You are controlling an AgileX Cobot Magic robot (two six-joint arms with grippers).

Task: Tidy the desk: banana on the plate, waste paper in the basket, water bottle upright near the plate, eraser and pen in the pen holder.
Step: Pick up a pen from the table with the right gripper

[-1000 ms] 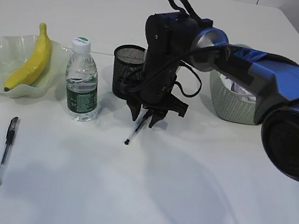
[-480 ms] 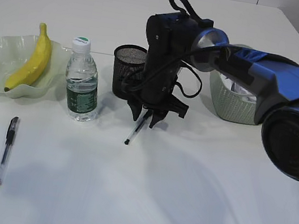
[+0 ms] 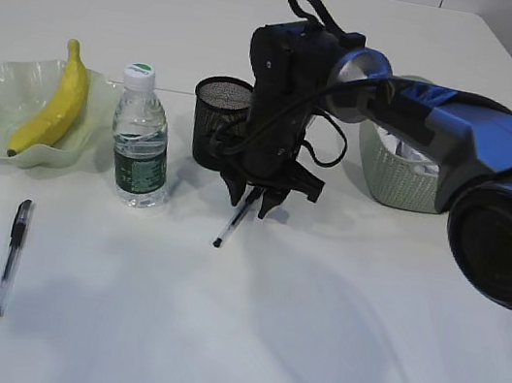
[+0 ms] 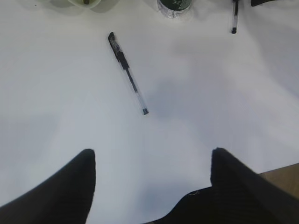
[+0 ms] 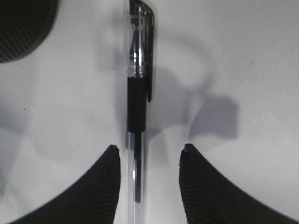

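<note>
Exterior view. Right gripper (image 3: 256,201): upright over a clear-barrelled black-capped pen (image 3: 233,222) lying on the white table (image 3: 310,338), just in front of the black mesh pen holder (image 3: 217,118). Advice: lower squarely, centre the barrel, then close. Right arm reaches across the middle, wrist pointing down. A second, similar pen (image 3: 9,255) lies well apart, front left.

Left wrist view. Left gripper (image 4: 152,161): fingers (image 4: 84,168) spread, empty, hanging above the second pen (image 4: 128,73).

Right wrist view. Fingers (image 5: 110,172) spread; pen (image 5: 138,93) lies between them, nearer one finger, not yet pinched.
</note>
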